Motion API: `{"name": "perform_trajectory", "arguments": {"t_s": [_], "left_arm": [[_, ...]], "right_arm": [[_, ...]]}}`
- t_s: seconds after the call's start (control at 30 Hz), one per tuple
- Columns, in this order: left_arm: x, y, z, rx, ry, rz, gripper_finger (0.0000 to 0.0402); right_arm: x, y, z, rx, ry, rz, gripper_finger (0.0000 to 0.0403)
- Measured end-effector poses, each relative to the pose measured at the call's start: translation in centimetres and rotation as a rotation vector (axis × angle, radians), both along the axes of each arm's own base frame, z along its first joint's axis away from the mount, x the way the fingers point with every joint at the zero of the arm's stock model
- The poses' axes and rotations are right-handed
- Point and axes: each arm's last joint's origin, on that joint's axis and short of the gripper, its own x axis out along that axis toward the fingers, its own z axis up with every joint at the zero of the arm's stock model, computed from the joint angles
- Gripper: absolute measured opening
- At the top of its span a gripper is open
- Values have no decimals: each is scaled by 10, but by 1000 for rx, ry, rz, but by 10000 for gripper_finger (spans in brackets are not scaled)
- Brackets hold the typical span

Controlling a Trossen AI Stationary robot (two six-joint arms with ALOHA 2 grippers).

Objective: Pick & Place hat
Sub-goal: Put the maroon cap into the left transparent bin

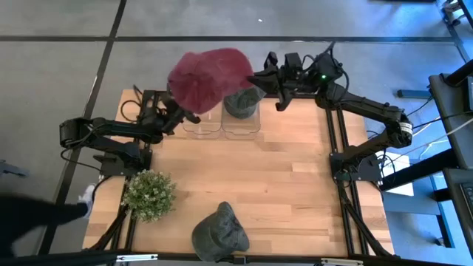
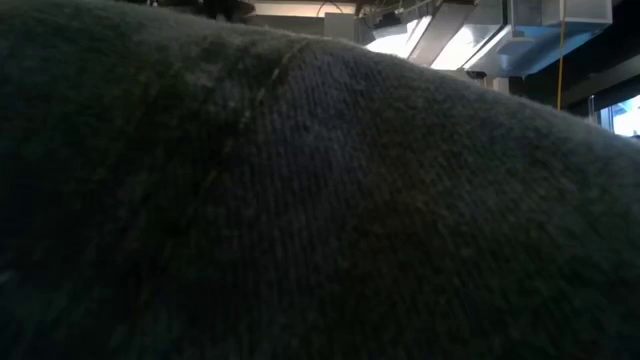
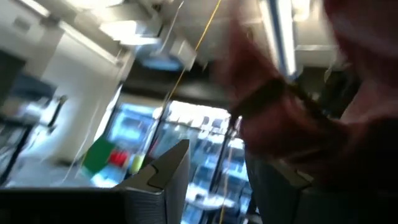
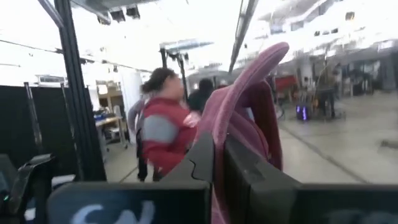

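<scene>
We see a dark red knitted hat (image 1: 209, 76) held up, spread and slack, above the clear bins at the table's far edge. A second, grey-green hat (image 1: 219, 234) lies crumpled at the near edge.

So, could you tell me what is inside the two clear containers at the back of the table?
The right clear container holds a dark grey hat. The left clear container looks empty where visible, but the maroon hat, held up by the right gripper, covers its far part.
</scene>
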Motion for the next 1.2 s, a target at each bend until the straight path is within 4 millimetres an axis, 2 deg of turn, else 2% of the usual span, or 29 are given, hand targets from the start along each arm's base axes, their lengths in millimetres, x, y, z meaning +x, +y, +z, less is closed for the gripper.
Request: {"name": "perform_trajectory", "arguments": {"t_s": [0.13, 0.3, 0.53, 0.8, 1.03, 1.2], "left_arm": [[-2, -3, 5, 73, -40, -56, 150], [-3, -7, 9, 139, -62, -139, 150], [-4, -10, 11, 149, -106, -291, 150], [-7, -14, 15, 140, -167, -441, 130], [-6, -16, 15, 52, -207, -595, 93], [-4, -15, 13, -18, -203, -640, 70]], "right_arm": [[5, 1, -10, 48, 97, -25, 17], [11, -3, -27, 80, 230, -150, 17], [21, -5, -39, 96, 290, -173, 18], [26, -9, -58, 104, 433, -220, 55], [14, -18, -53, -41, 440, -282, 82], [-8, -21, -42, -126, 483, -323, 144]]}}
